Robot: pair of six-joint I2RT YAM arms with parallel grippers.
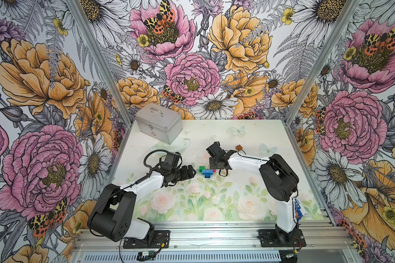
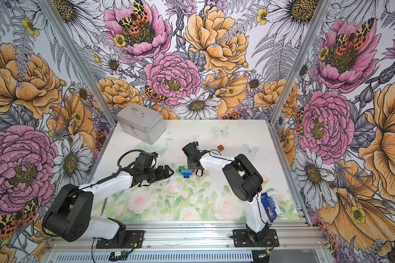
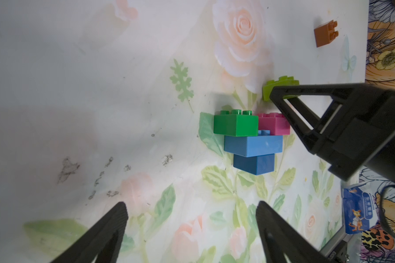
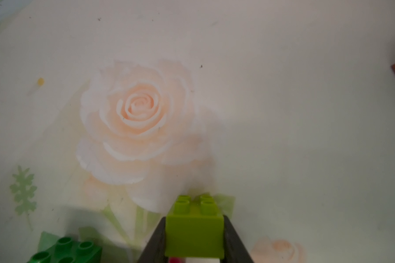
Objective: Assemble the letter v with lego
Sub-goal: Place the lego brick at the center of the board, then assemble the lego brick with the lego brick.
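The letter v stands as a joined lego cluster on the mat: a dark blue brick (image 3: pixel 253 164), a light blue brick (image 3: pixel 253 144), then a green brick (image 3: pixel 235 124) and a pink brick (image 3: pixel 274 124) side by side. In both top views the cluster (image 1: pixel 206 172) (image 2: pixel 187 172) lies between the arms. My right gripper (image 4: pixel 194 227) is shut on a lime brick (image 4: pixel 194 232), which hangs just off the pink brick's studded end with a small gap. My left gripper (image 3: pixel 192 205) is open and empty, a short way from the dark blue end. A brown brick (image 1: pixel 238 148) lies loose behind the right arm.
A silver metal case (image 1: pixel 159 123) stands at the back left of the table. A flat blue packet (image 2: pixel 269 207) lies by the right arm's base, near the table's front right edge. The mat (image 1: pixel 214 200) carries a printed flower pattern.
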